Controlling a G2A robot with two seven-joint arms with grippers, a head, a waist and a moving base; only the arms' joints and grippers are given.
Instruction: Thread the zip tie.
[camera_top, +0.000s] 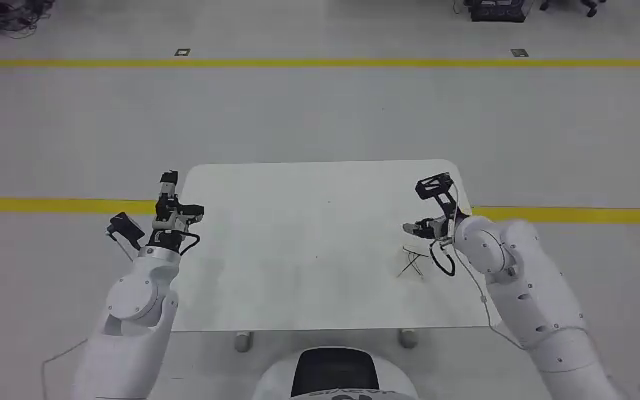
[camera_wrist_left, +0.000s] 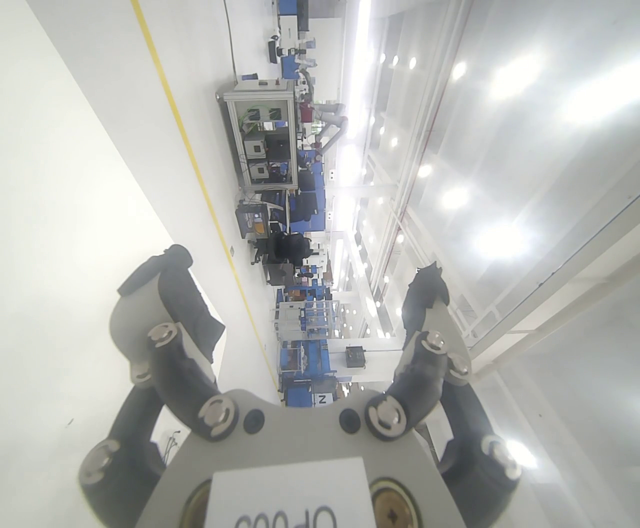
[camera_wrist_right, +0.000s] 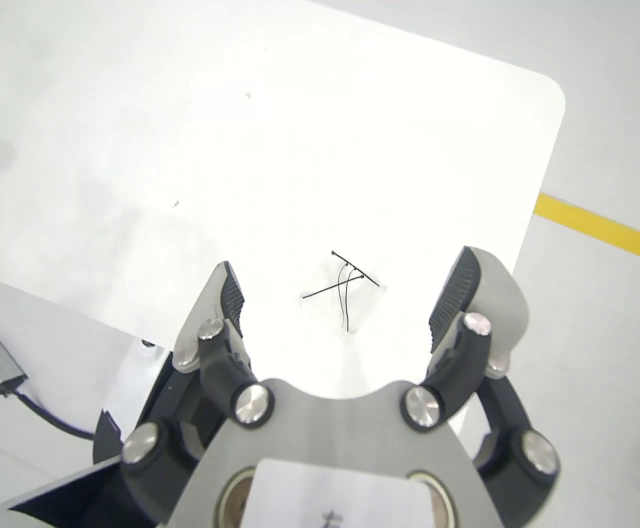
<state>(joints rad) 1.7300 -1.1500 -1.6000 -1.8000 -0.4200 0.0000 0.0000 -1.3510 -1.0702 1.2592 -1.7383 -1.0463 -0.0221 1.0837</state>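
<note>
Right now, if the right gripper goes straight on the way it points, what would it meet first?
Most likely the black zip ties lying crossed on the white table; they sit centred between the open fingers of the right gripper. Depth is unclear.

Zip ties (camera_top: 412, 265) lie crossed on the table (camera_top: 320, 200), near its right edge; right gripper (camera_top: 422, 207) hovers near them; left gripper (camera_top: 178, 195) at the left edge, well apart.
</note>
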